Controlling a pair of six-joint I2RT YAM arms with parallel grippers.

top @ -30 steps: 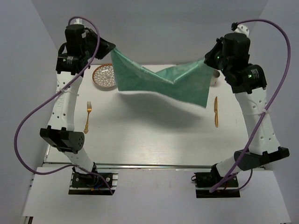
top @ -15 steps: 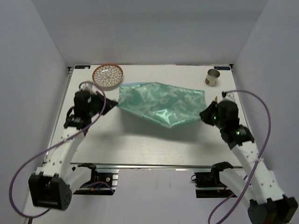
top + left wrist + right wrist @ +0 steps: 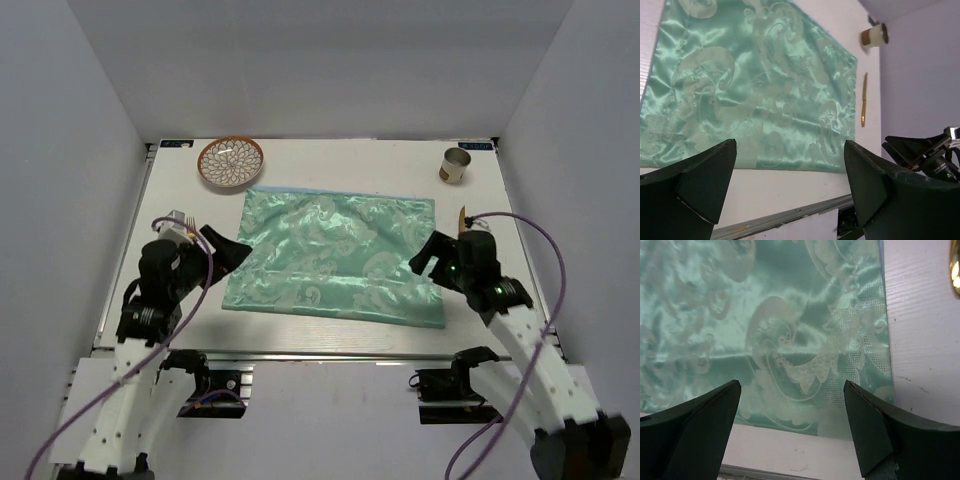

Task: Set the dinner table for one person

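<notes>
dinner surface (image 3: 350, 160) fills the space ahead of both arms. the green cloth (image 3: 335, 255) lies flat across its middle, reaching toward the near edge, seemingly as a placemat. left tool (image 3: 232, 255) and right tool (image 3: 430, 258) hang at the cloth's left and right ends, both spread wide and gripping nothing. plate (image 3: 231, 162) sits at the far left corner, cup (image 3: 455, 165) at the far right, and knife (image 3: 462, 218) by the right edge, all likely waiting to go onto the cloth.

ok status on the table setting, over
Left tool open, empty. Right tool open, empty. Green cloth flat on dinner table, nothing on it. Plate and cup at far edge, knife right of cloth.
</notes>
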